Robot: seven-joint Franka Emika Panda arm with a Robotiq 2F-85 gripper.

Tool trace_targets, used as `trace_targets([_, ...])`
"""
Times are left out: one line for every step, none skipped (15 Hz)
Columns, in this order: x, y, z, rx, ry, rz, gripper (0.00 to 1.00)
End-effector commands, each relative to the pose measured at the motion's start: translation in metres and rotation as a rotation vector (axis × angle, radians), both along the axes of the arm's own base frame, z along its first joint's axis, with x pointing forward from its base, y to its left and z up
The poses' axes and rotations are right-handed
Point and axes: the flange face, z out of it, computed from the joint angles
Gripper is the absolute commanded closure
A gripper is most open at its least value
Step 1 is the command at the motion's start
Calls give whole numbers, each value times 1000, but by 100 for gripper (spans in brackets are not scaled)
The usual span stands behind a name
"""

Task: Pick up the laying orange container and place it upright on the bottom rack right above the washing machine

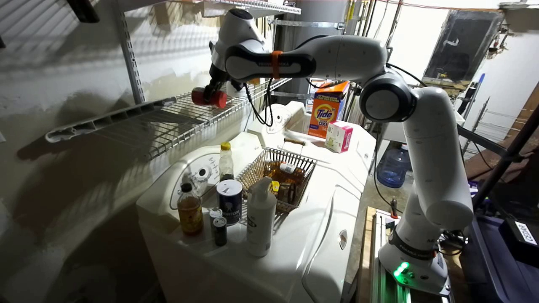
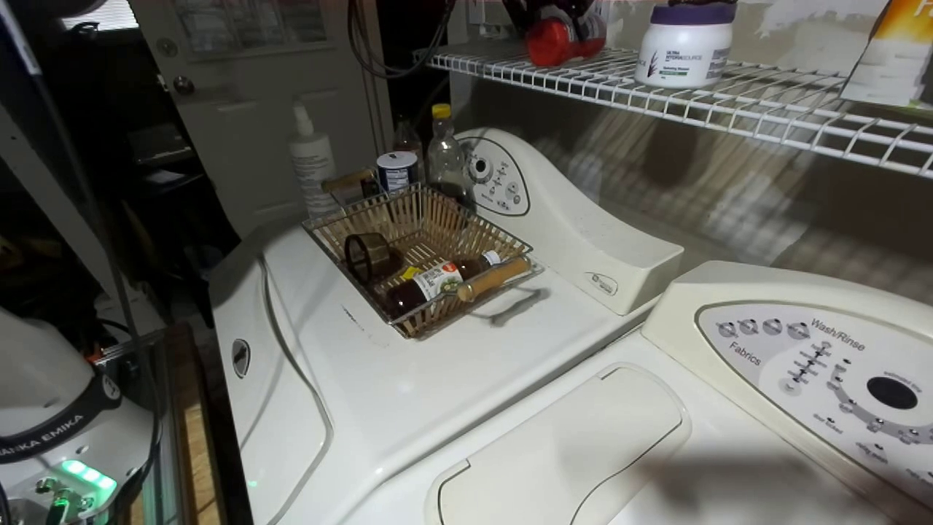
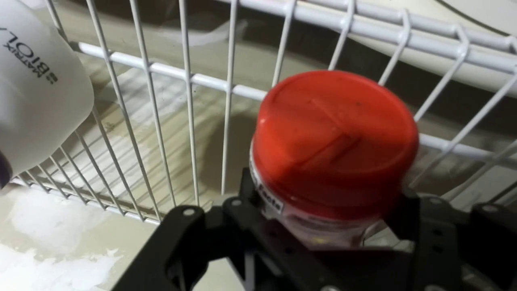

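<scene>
Two fingers (image 3: 430, 230) of my gripper (image 3: 329, 198) are closed on the orange container (image 3: 335, 133), parted by its width. It's tipped sideways over the bottom rack (image 3: 210, 82); I can't tell if they touch. Around it in my wrist view, the front lip (image 3: 375, 31) runs eleven to two o'clock; a white jar (image 3: 40, 89) sits well apart at nine.

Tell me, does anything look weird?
A brown bottle lies on its side in the basket, odd because the white bottle stands upright. The red container is sideways too, but the hand holds it.
</scene>
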Motion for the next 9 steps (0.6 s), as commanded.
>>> trace_targets([-2, 1, 9, -31, 22, 1, 56])
trace_targets([-3, 1, 10, -46, 27, 5, 56])
trace_targets([-5, 1, 12, -75, 27, 15, 58])
trace_targets([-6, 2, 13, -107, 27, 28, 60])
trace_targets([-8, 4, 16, -151, 29, 51, 60])
trace_targets([-9, 6, 17, -197, 31, 68, 60])
trace_targets([-10, 9, 19, -258, 29, 96, 60])
trace_targets([-10, 12, 20, -302, 31, 120, 60])
trace_targets([-12, 17, 21, -346, 36, 148, 60])
